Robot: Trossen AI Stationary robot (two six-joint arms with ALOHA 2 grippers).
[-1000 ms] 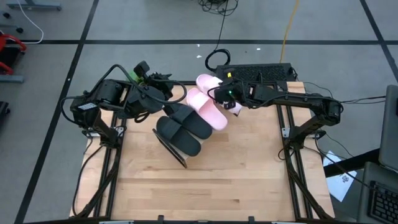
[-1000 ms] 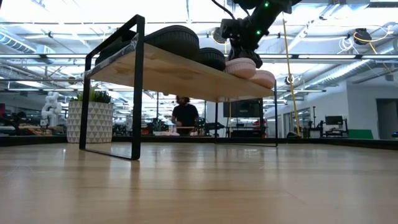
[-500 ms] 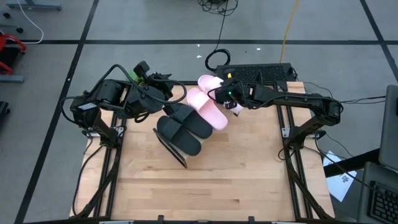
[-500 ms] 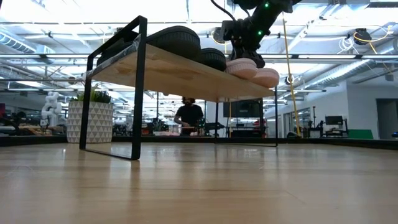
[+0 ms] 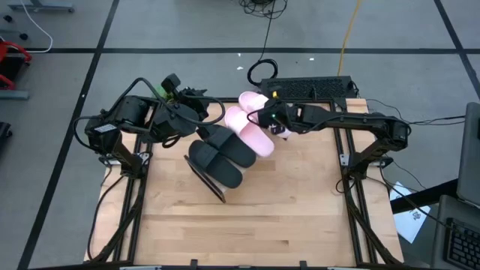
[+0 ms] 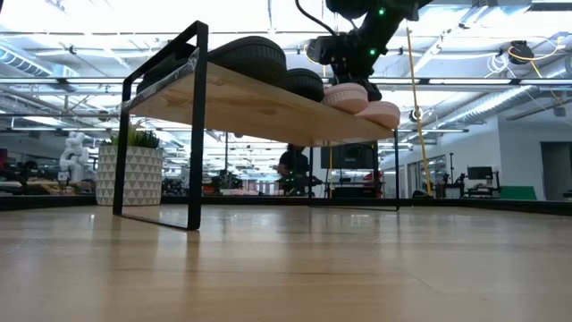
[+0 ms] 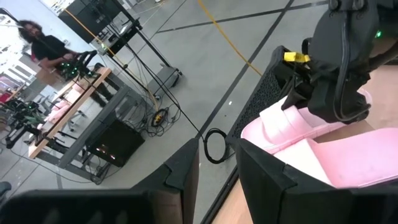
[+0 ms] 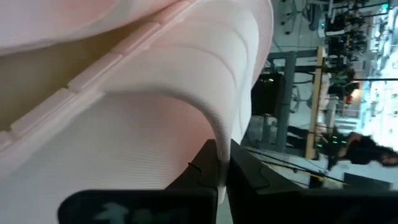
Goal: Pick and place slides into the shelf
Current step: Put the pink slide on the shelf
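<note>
The shelf (image 5: pixel 204 178) (image 6: pixel 250 103) stands aslant on the far half of the table, its board raised on dark end frames. All the slides lie in a row on its board. Two black ones (image 5: pixel 216 163) (image 5: pixel 234 148) are at the near end, then a pink one (image 5: pixel 251 133), then the far pink one (image 5: pixel 251 100) (image 6: pixel 382 112). My right gripper (image 5: pixel 268 116) (image 6: pixel 353 67) is over the far pink slide, shut on its strap. My left gripper (image 5: pixel 202 111) (image 7: pixel 219 174) hovers open beside the shelf's far left side, touching nothing. My right gripper pinches the free edge of the far pink slide's strap (image 8: pixel 205 118) between its two fingers (image 8: pixel 202 165). It reaches in from the table's right side, slanting down. The slide's sole rests on the far end of the shelf board.
A black box with cables (image 5: pixel 311 86) sits at the table's far edge behind the shelf. In the low view, a white planter (image 6: pixel 130 174) shows on the table behind the shelf, and a person (image 6: pixel 295 165) in the room beyond. Bare tabletop (image 5: pixel 262 217) stretches over the near half.
My right gripper, still shut on the pink strap, has turned a little at the wrist and dipped slightly. The far pink slide has shifted slightly along the shelf board. The person in the room behind has walked to the right.
</note>
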